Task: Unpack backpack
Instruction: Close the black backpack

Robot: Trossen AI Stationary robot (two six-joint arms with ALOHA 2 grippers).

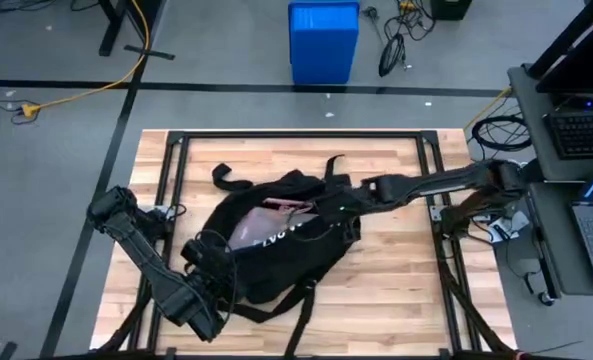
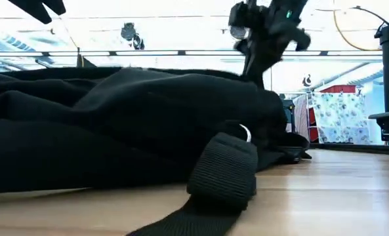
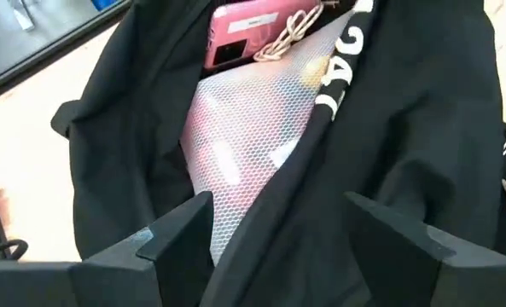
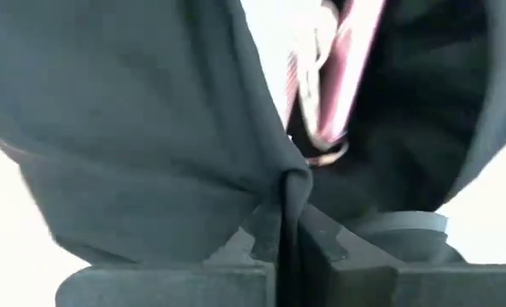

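The backpack (image 1: 276,250) lies mid-table, mouth open — the pink case (image 3: 240,34) and mesh pouch (image 3: 248,128) are inside, so unpacking has barely begun. The right gripper (image 4: 282,226) pinches the fabric rim; the left gripper (image 3: 278,234) hovers over the bag, fingers spread.

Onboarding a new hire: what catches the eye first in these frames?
The big black backpack sprawled mid-table, its mouth gaping. Inside it, a pink phone-like case lying on a pale mesh pouch. The right gripper pinches the bag's rim shut-fingered, while the left gripper hangs open at the opening.
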